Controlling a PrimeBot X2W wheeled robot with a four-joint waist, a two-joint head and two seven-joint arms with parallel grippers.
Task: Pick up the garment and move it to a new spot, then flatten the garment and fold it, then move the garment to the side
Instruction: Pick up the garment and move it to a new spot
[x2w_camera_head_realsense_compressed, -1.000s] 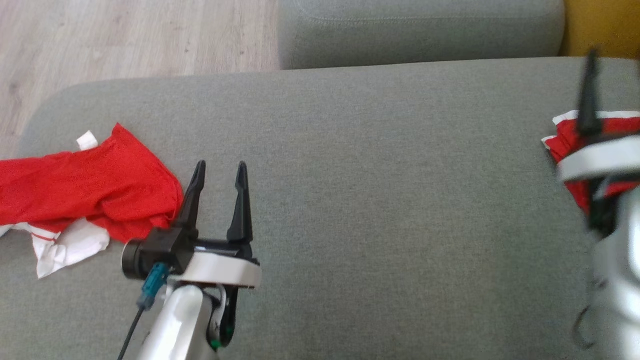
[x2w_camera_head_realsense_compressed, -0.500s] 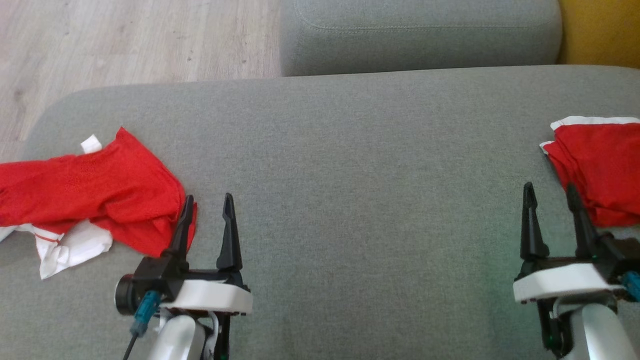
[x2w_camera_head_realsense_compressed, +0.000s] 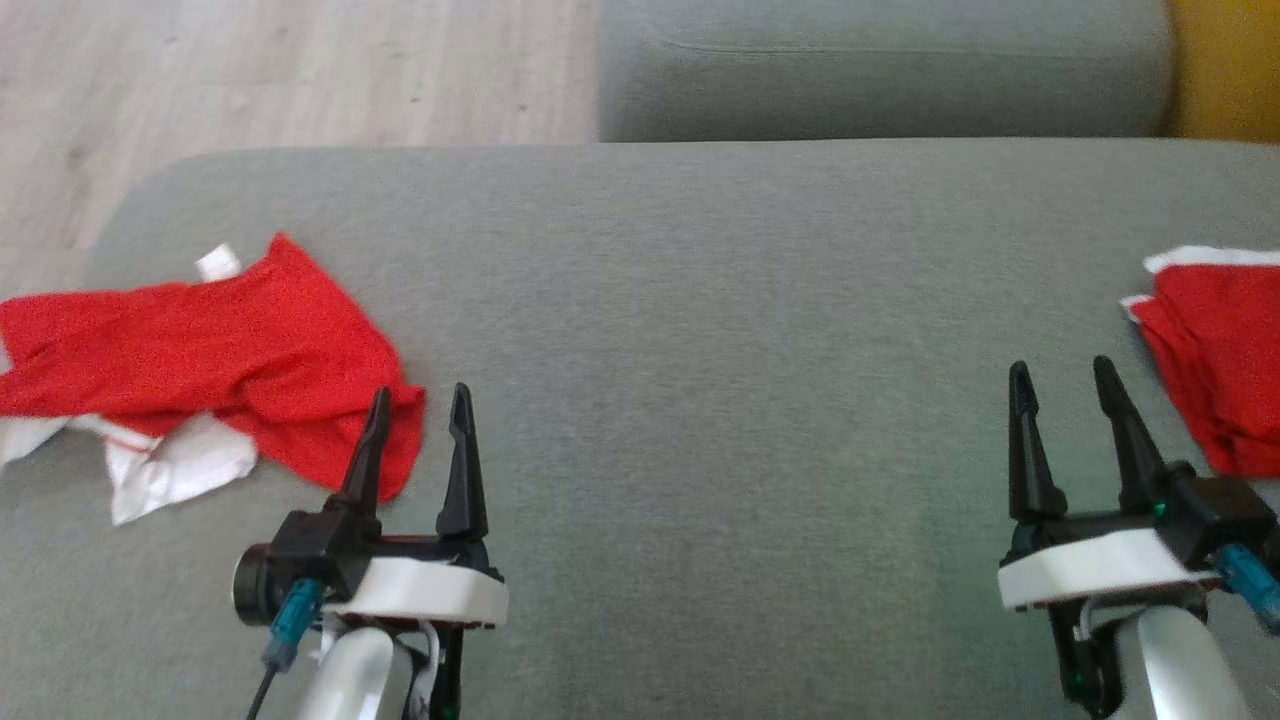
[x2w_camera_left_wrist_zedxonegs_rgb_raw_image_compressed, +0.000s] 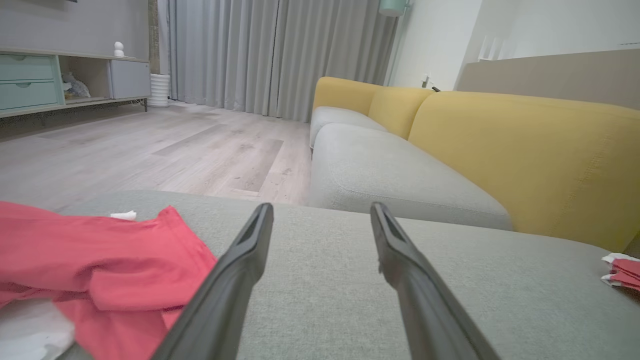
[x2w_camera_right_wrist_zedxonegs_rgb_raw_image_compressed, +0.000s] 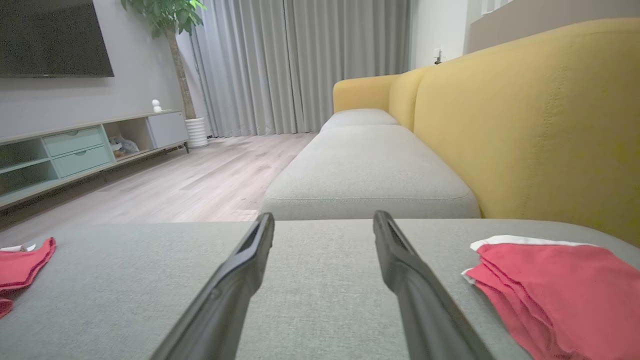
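Now: crumpled garment (x2w_camera_head_realsense_compressed: 200, 370) lies far left on the cushion (x2w_camera_head_realsense_compressed: 720, 300), its edge just beside the left gripper (x2w_camera_head_realsense_compressed: 418, 400), jaws open, empty. My right gripper (x2w_camera_head_realsense_compressed: 1060, 370) has drawn back off the folded garment (x2w_camera_head_realsense_compressed: 1220, 370) far right, jaws open too. I judge that one done; crumpled one next.

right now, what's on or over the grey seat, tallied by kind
crumpled red and white garment: 1
folded red garment: 1
grippers with fingers apart: 2, the left gripper and the right gripper
total: 4
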